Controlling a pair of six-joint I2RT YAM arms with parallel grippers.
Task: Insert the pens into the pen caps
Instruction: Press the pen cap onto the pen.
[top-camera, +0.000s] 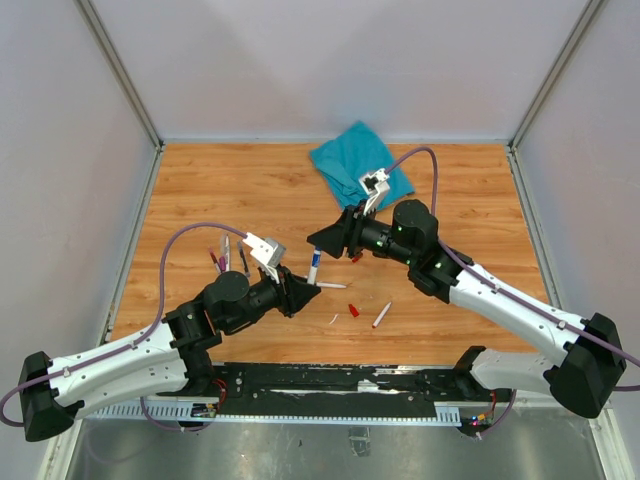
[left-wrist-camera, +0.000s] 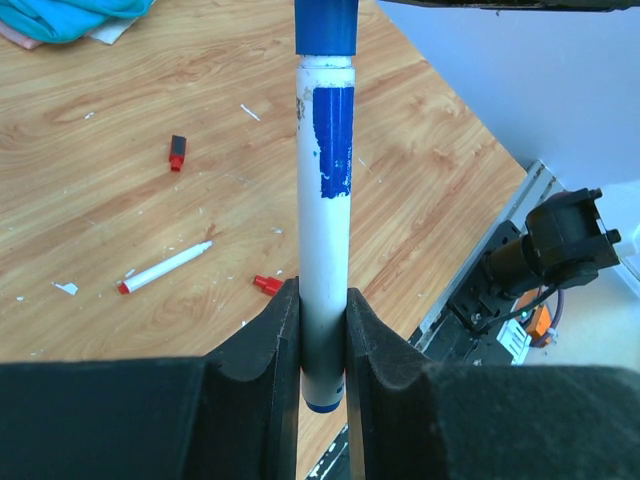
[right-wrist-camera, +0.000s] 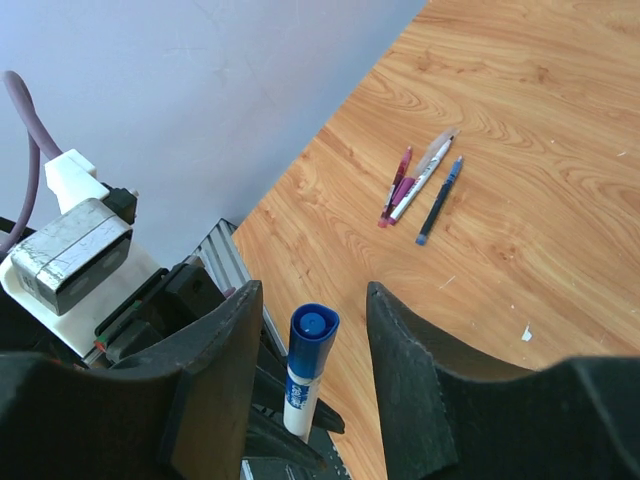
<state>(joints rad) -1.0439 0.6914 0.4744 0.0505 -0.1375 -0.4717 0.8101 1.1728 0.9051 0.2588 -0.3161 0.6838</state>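
Top external: wooden worktop (top-camera: 250, 190), teal cloth (top-camera: 350, 160) at its far edge. Left pincer (left-wrist-camera: 322, 300) is clamped on the lower end of a white blue-labelled pen (left-wrist-camera: 325, 230), held roughly upright over mid-worktop. Right pincer (right-wrist-camera: 312, 290) straddles the pen's top, jaws apart, with a gap either side of the blue cap (right-wrist-camera: 313, 335) sitting on it. Three pens (right-wrist-camera: 420, 185) lie together at left. Red-tipped pen (top-camera: 381, 316) and red cap (top-camera: 353, 311) lie loose near the front.

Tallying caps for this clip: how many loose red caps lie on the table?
2 red caps: the nearer cap beside the red-tipped pen; the farther cap near the right gripper. Arms may hide more.
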